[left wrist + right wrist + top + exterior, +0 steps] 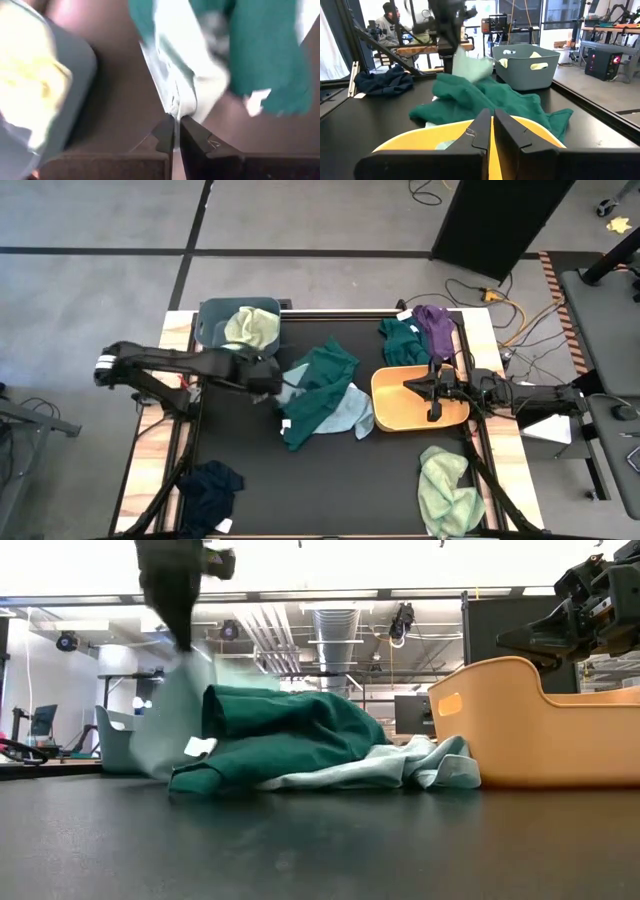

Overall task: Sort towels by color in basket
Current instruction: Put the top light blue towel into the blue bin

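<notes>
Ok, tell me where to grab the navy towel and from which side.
Grip the navy towel at its bunched middle, coming straight down from above. It lies crumpled alone at the table's near-left corner, so a raised fold there is easiest to pinch.

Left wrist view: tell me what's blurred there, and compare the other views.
Left wrist view: motion smear over the light blue towel pinched in the left gripper and over the grey basket. Low view: the same towel is streaked, bright ceiling behind. High view: evenly lit, sharp. Right wrist view: right gripper is crisp.

No readable text, labels or numbers.
</notes>
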